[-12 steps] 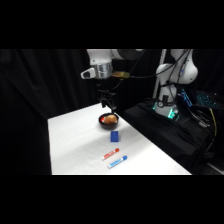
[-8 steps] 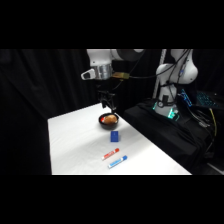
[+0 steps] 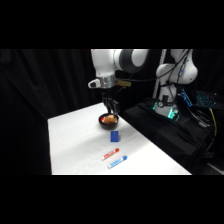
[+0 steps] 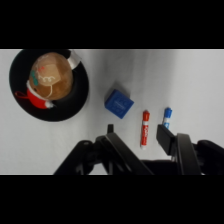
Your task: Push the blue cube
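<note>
Blue cube (image 4: 119, 103) sits on the table (image 4: 200, 80) between black bowl (image 4: 76, 100) and red marker (image 4: 145, 128); gripper (image 4: 138, 136) hovers above, jaws apart, so descend beside one flat face, push squarely, avoid markers.

The room is dark all round; only the white counter (image 3: 80, 140) catches light, brightest toward its near end. Both views are soft and blurred. From the wrist, a faint shadow falls at 12 o'clock of the blue cube (image 4: 118, 103), and the counter dims toward 12 o'clock.
</note>
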Available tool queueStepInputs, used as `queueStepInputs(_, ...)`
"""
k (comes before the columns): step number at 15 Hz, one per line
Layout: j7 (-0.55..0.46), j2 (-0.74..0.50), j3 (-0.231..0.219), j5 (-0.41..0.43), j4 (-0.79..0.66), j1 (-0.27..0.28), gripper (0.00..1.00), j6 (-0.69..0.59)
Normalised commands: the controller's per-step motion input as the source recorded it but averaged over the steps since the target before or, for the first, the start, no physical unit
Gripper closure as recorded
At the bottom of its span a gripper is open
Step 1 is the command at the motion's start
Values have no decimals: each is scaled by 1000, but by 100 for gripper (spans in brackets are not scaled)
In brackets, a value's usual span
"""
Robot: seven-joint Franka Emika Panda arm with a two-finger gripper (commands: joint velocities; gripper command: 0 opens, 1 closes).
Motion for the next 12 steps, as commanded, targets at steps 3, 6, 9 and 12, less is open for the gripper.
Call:
queueStepInputs(3, -28, -26, -1, 128, -240, -23, 76, 330)
queueStepInputs(6, -119, 58, -7, 194, -154, -38, 96, 409)
queueStepInputs(9, -164, 181, 2, 192, -64, -51, 100, 412)
queueStepInputs(12, -179, 243, 26, 163, -5, -74, 94, 360)
